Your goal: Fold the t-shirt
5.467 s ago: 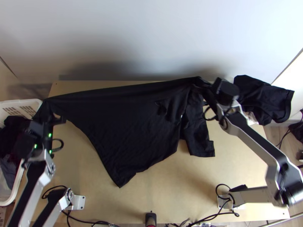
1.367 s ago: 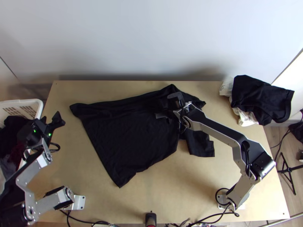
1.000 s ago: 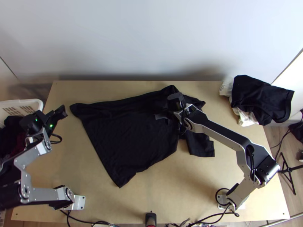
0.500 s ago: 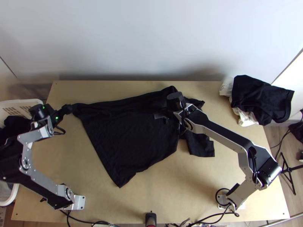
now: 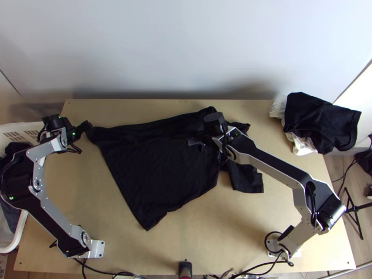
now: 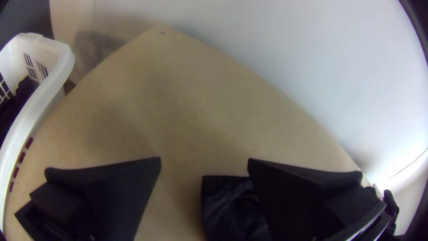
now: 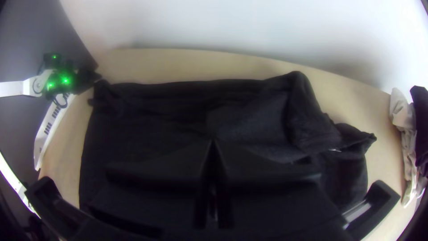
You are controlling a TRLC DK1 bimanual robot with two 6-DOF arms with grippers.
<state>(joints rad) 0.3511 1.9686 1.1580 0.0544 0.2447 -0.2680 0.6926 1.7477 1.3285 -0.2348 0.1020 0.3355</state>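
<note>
Leaning out over the tabletop, the left arm slants outward from its base to a sharply bent elbow, then doubles back inward to its wrist. Its gripper, the left gripper, points across at the far left corner of the black t-shirt, the fingers spread wide, that corner partly hidden behind one of them. The right arm bends at an outward elbow too, then stretches a long link diagonally to the middle of the table, with the right gripper over the shirt, fingers pressed together; I can't tell whether cloth is between them. The shirt lies mostly spread, rumpled along its far edge and bunched toward the right arm's side.
</note>
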